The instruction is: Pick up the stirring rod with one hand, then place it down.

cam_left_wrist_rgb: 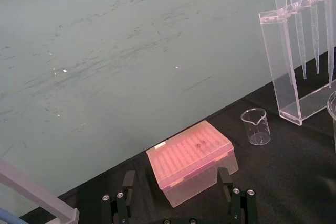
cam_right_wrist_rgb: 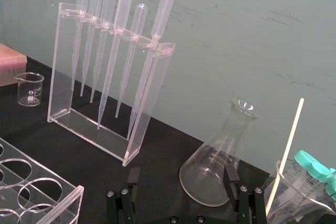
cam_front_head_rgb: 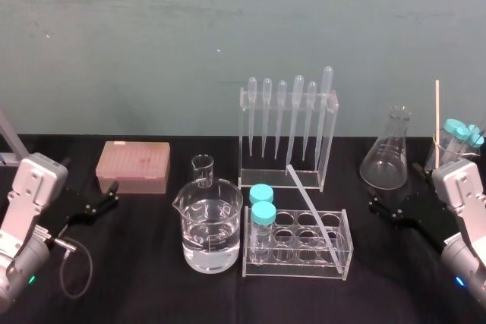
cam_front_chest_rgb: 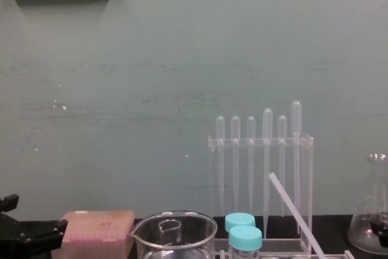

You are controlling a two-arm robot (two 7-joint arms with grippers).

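The stirring rod (cam_front_head_rgb: pixel 313 214) is a thin translucent-white stick leaning slantwise across the clear tube rack (cam_front_head_rgb: pixel 298 254), its upper end pointing toward the pipette stand; the chest view shows the stirring rod (cam_front_chest_rgb: pixel 295 212) rising to the left. My right gripper (cam_front_head_rgb: pixel 395 196) rests open on the table's right side, just in front of the conical flask (cam_front_head_rgb: pixel 387 155) and well to the right of the rod. In the right wrist view its fingers (cam_right_wrist_rgb: pixel 229 175) stand apart with nothing between them. My left gripper (cam_front_head_rgb: pixel 112 193) lies open at the far left, beside the pink tip box (cam_front_head_rgb: pixel 134 166).
A beaker of water (cam_front_head_rgb: pixel 210 227) and a small empty beaker (cam_front_head_rgb: pixel 203 168) stand left of the tube rack, which holds two teal-capped tubes (cam_front_head_rgb: pixel 262 214). Behind it is the pipette stand (cam_front_head_rgb: pixel 288 130). A container with capped tubes and a cream stick (cam_front_head_rgb: pixel 438 123) sits far right.
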